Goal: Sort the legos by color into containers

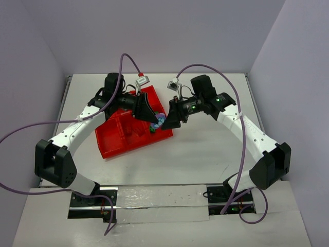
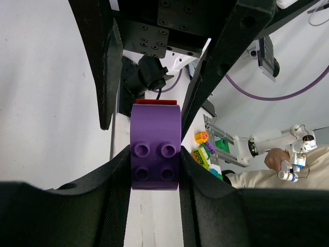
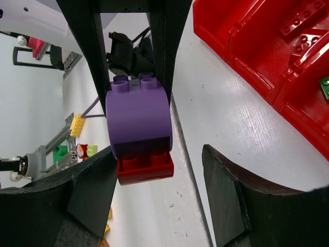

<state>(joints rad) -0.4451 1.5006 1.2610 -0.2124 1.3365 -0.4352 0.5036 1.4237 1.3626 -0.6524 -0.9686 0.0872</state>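
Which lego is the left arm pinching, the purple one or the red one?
The purple brick: the left gripper has its jaws pressed on both its sides. The red brick is only stuck onto its end.

My left arm point(image 1: 77, 128) and right arm point(image 1: 247, 131) match. Boxy black joints sit nearest the pale base plate point(image 1: 159, 203), with white links beyond and black wrists farthest. A purple cable point(image 1: 242, 154) loops off each. Green lights point(image 1: 218, 100) dot the right wrist. My jaws are matte black.
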